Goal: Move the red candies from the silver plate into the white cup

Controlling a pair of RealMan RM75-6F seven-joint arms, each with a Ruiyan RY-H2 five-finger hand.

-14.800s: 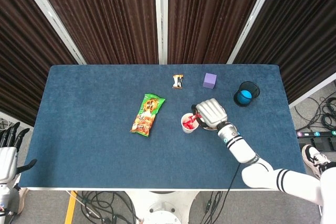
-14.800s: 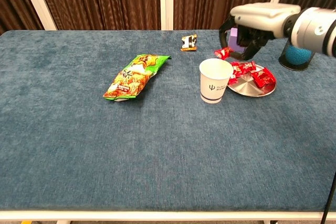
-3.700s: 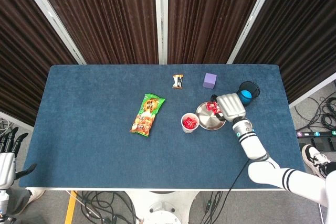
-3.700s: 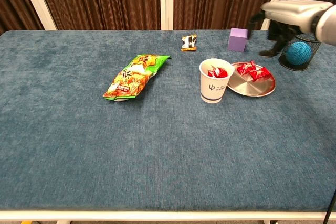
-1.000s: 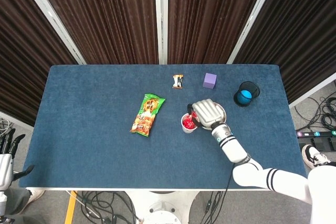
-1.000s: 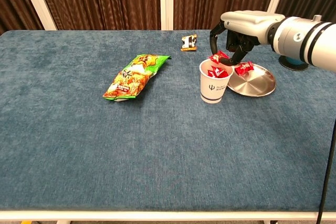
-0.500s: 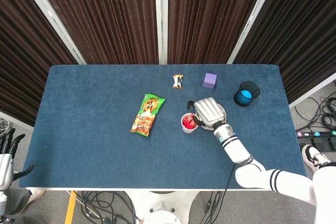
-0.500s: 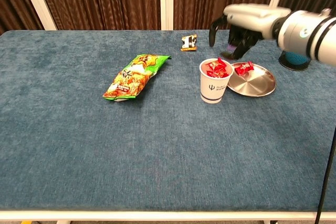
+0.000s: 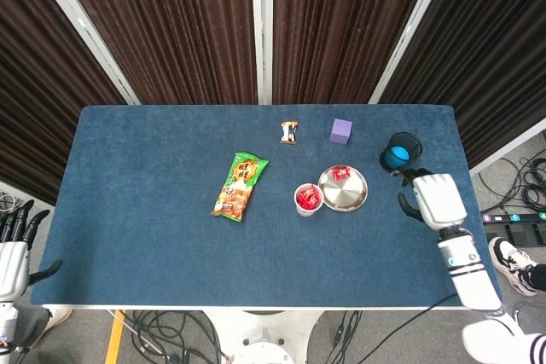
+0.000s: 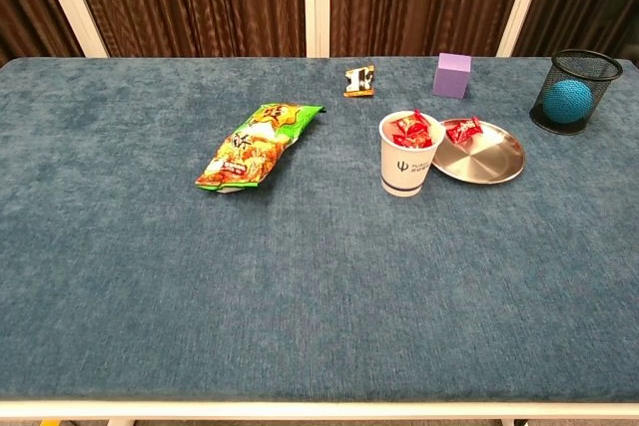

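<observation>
Right hand [image 9: 438, 199] pulled back off round silver plate [image 10: 494, 161], fingers apart, empty; one red wrapped candy [image 10: 462, 131] left, white paper cup [image 10: 409, 168] nrly full.

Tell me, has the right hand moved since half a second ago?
Yes. The right hand has pulled away from above the white cup and silver plate, toward the table's right edge, below the black mesh cup, holding nothing.

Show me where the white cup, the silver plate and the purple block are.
cup [image 10: 407, 173]: chest view, front wall of the cup.
plate [image 10: 489, 162]: chest view, bare middle of the plate.
block [image 10: 451, 76]: chest view, front face of the block.
</observation>
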